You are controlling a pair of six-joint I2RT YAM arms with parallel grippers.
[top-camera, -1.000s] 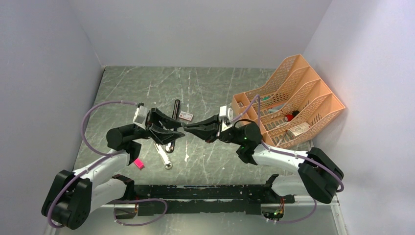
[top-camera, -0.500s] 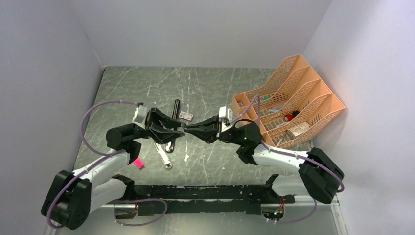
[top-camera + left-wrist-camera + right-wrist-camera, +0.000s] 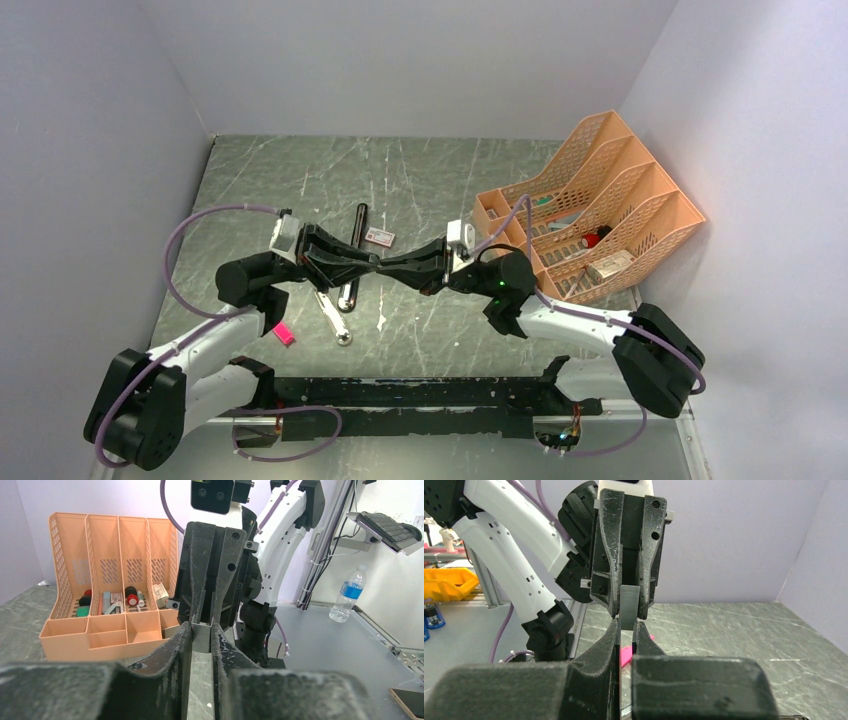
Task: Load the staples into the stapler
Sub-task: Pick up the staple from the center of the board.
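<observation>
Silvery staples (image 3: 630, 600) hang pinched between left gripper (image 3: 201, 630) and right gripper (image 3: 625, 630), both clamped; the stapler (image 3: 359, 220) seemingly awaits loading.

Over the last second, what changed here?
The left gripper closed its open jaws onto the staple strip that the right gripper holds mid-air; both now pinch it. Unchanged: the right gripper's grip, both arms' positions, the open black stapler, staple box and pink piece on the table.
</observation>
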